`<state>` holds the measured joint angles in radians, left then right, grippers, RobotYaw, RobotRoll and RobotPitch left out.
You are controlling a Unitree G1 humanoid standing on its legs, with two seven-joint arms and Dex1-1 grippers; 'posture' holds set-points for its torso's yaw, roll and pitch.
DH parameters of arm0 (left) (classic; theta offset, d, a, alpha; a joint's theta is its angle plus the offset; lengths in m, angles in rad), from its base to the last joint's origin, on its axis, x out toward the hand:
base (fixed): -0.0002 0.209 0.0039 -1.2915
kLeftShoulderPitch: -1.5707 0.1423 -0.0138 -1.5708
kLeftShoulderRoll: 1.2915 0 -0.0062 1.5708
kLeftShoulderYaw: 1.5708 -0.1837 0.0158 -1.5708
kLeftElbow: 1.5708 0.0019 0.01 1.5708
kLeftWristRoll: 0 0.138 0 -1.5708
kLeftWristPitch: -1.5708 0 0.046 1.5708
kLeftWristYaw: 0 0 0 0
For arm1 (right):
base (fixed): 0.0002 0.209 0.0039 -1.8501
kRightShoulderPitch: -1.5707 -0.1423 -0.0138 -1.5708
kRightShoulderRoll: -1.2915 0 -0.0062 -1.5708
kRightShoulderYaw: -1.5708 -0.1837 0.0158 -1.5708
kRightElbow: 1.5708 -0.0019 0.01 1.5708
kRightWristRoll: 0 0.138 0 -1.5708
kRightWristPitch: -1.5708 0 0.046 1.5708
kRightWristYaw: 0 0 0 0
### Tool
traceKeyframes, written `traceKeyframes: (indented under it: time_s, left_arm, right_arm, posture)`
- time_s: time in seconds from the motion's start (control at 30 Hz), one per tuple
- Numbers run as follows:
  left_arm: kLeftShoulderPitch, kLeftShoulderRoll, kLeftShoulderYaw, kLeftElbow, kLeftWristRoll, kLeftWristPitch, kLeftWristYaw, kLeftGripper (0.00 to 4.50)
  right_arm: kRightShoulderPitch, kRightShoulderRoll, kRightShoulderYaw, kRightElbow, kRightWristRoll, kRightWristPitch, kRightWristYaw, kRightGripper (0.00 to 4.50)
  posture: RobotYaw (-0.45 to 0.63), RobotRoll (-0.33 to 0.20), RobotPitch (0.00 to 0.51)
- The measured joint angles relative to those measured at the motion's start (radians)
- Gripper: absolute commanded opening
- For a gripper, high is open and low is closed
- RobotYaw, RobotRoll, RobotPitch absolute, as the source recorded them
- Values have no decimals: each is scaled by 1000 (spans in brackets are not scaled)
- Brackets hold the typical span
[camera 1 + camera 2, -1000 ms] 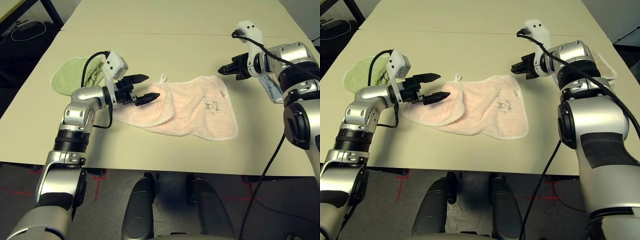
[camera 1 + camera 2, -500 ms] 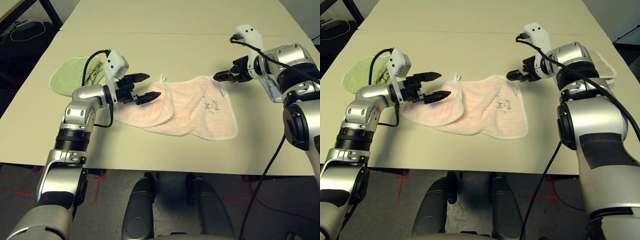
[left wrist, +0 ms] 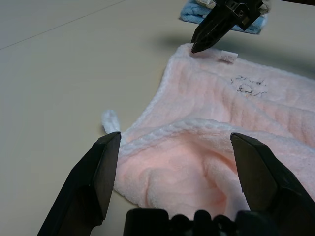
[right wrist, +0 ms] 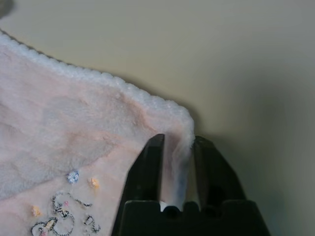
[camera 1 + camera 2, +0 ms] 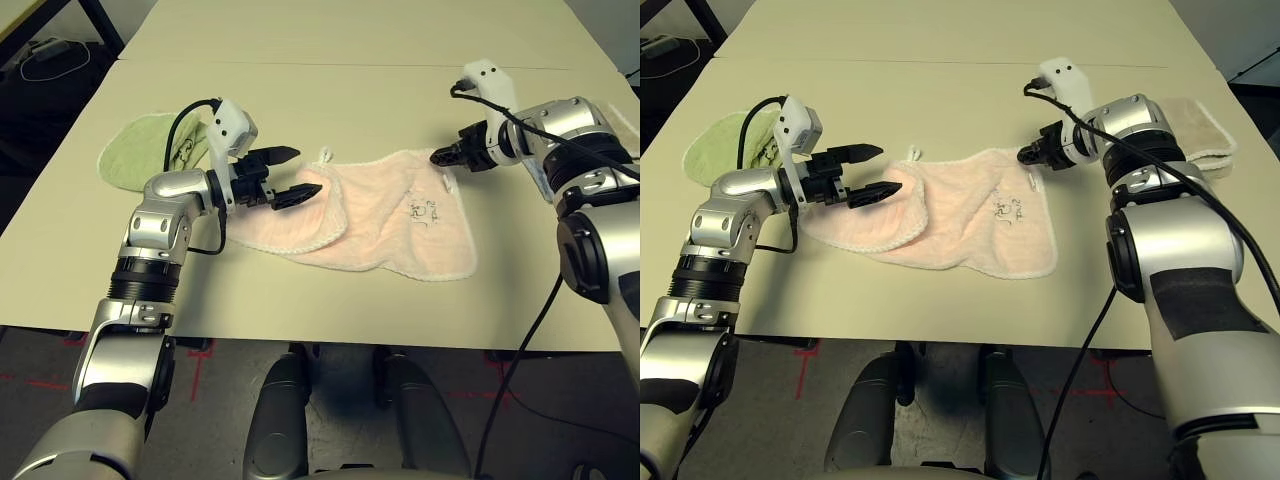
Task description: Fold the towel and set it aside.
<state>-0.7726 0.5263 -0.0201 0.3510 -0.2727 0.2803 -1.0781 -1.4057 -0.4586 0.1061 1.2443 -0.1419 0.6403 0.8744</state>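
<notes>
the towel (image 5: 385,218) lies on the desk (image 5: 330,100) between the two arms, mostly spread out, with its left part already turned over onto itself in a loose, rumpled flap; that looks like a first rough fold at best, so i judge the task to be early on: the real folding and the setting aside are both left to do. the right claw (image 5: 1025,155) is closing on the towel's far right corner, with the white edging between its fingers in the right wrist view, so this seems to be the start of drawing that corner across. the left claw (image 5: 298,173) is released, its fingers spread wide, hovering just above the folded left part without touching it as far as i can tell. a green towel (image 5: 150,150) lies beyond the left arm, and a beige towel (image 5: 1195,125) beyond the right arm. the towel carries a small dark embroidered motif with writing near its right side, too small to read, and a small white tag at the far right corner, with no legible text.
</notes>
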Motion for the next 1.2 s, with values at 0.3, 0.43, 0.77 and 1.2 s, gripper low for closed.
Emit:
traceKeyframes:
  time_s: [0.3, 0.43, 0.77, 1.2]
  left_arm:
    - [0, 0, 0, -1, 0, 3, 0, 4500]
    - [5, 0, 0, -15, 0, 6, 4, 4500]
    - [39, -1, 1, -34, -2, 22, 20, 4500]
    - [65, -15, 8, -72, -16, 51, 75, 4500]
  right_arm:
    - [0, -14, -27, -5, 21, -8, 7, 16]
    - [13, -52, -75, -73, 69, -94, 33, 16]
    - [268, -71, -227, -411, 242, -343, 53, 16]
    - [570, -31, -250, -707, 274, -847, -128, 16]
  posture:
    - [59, 0, 267]
    - [48, 0, 265]
    - [31, 0, 250]
    - [36, 0, 233]
